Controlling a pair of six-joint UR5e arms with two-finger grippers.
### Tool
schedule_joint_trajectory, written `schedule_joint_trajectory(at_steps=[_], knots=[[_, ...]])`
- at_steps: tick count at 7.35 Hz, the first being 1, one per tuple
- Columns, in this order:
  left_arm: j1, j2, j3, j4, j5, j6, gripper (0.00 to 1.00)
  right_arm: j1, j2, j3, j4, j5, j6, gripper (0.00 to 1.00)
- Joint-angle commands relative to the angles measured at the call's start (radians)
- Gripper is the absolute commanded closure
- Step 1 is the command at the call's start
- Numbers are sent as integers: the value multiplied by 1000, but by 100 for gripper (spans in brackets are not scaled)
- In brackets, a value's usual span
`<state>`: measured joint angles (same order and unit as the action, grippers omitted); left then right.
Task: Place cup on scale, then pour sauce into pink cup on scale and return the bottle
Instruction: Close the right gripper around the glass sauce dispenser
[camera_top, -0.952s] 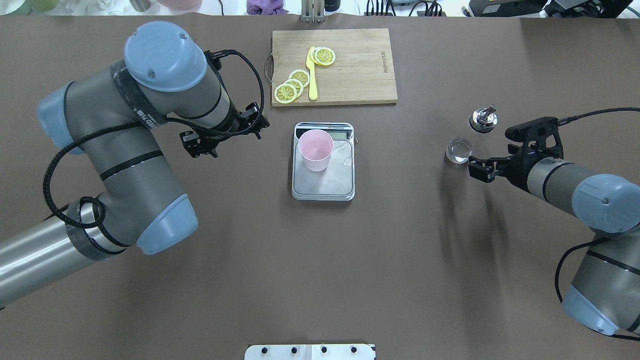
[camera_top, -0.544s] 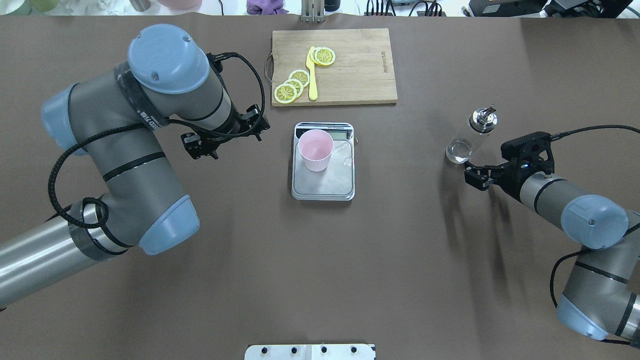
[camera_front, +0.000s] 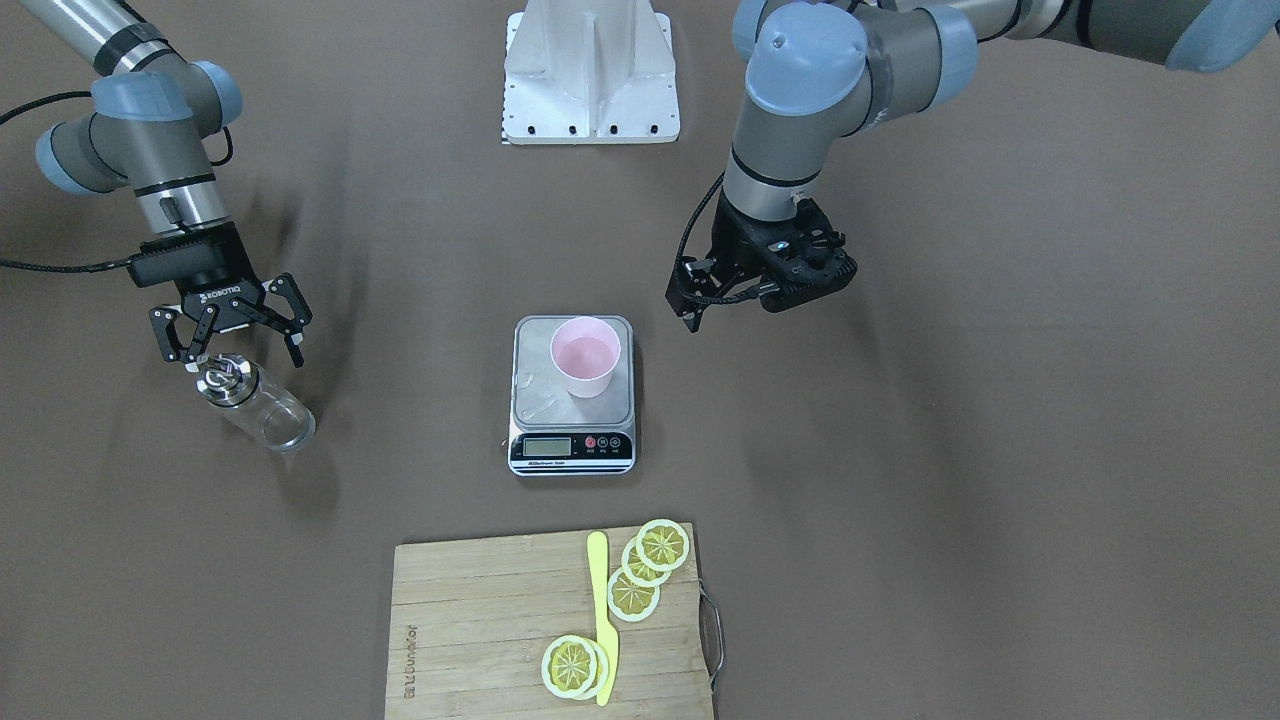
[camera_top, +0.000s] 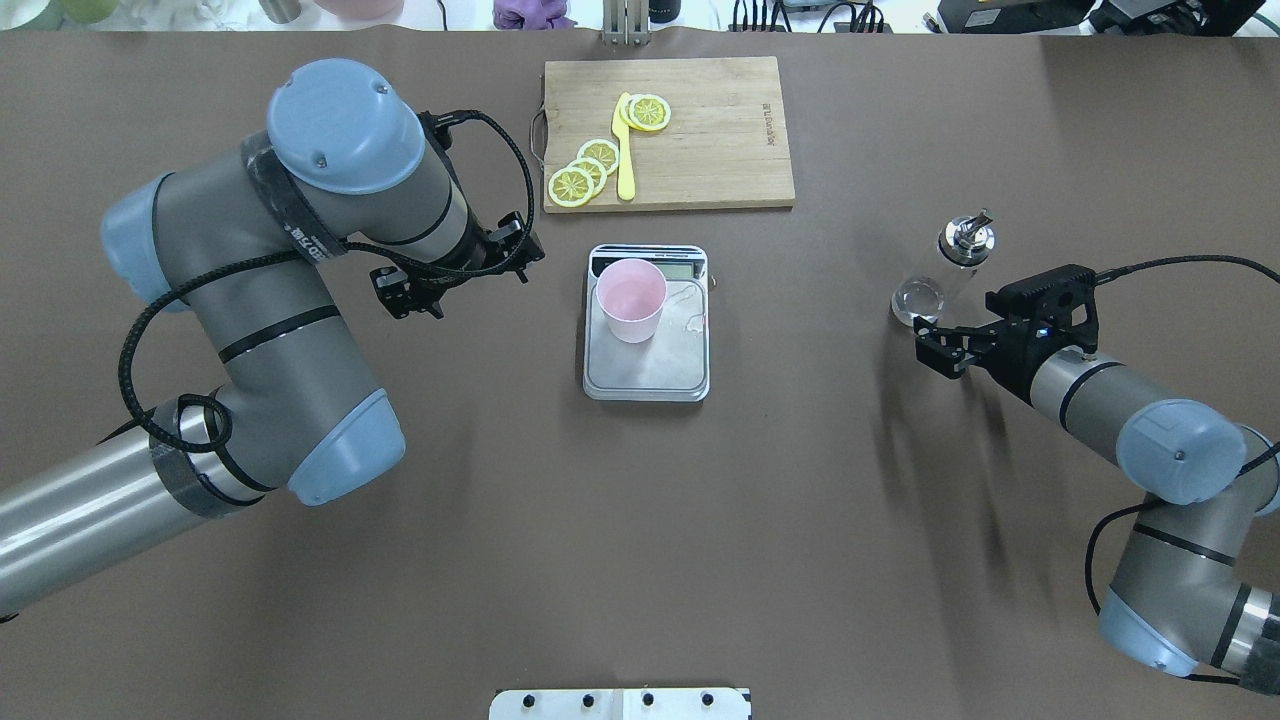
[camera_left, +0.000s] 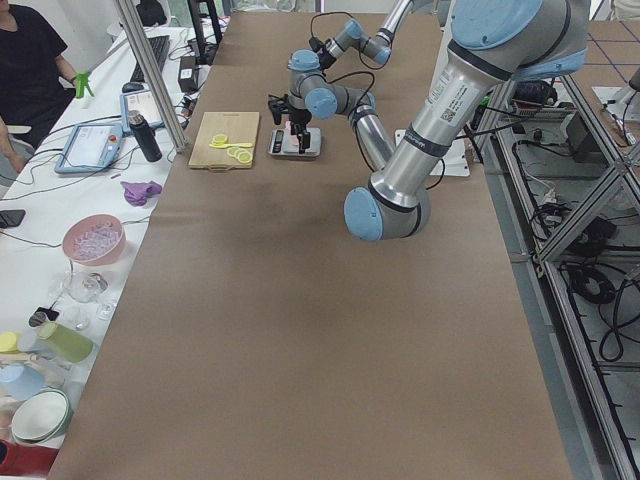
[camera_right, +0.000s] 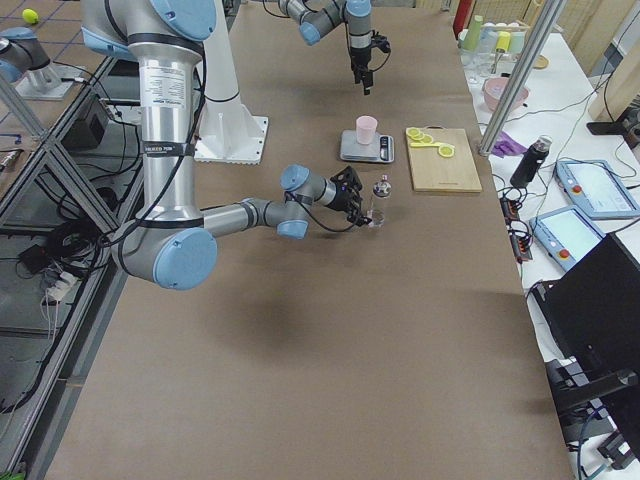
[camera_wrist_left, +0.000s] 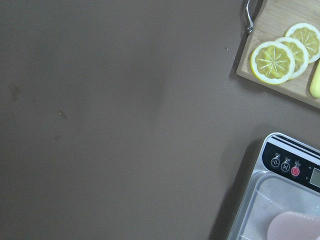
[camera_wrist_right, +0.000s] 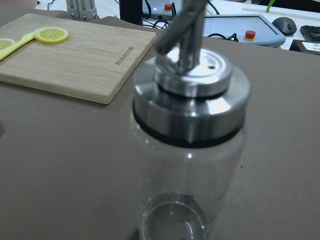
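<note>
My right fingers (camera_top: 938, 350) are spread wide and hold nothing. The bottle (camera_top: 940, 273) stands upright on the surface (camera_top: 800, 500) just ahead of them, not between them. The cup (camera_top: 631, 298) sits on the scale (camera_top: 650, 378). My left fingers (camera_front: 692, 305) hang beside the scale; they are parted wide.

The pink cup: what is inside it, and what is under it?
Inside the cup only its pink wall and bottom show; no dark liquid. Under it is the scale platform; the part beneath its base is covered.
</note>
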<state>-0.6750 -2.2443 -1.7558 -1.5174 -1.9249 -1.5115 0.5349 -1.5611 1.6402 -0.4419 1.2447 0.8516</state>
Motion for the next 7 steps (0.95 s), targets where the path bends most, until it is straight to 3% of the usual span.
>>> schedule_joint_trajectory(at_steps=[1,5,6,7], knots=[[0,0,-1,-3,0,1,2,-3,45,-43,5,-53,-47,1],[0,0,1,-3,0,1,1,16,50,-42,25,-60,-82,2],[0,0,2,-3,1,1,1,20,49,-43,40,-64,-79,7],[0,-1,1,-1,0,1,1,20,50,-49,42,-71,-72,26]])
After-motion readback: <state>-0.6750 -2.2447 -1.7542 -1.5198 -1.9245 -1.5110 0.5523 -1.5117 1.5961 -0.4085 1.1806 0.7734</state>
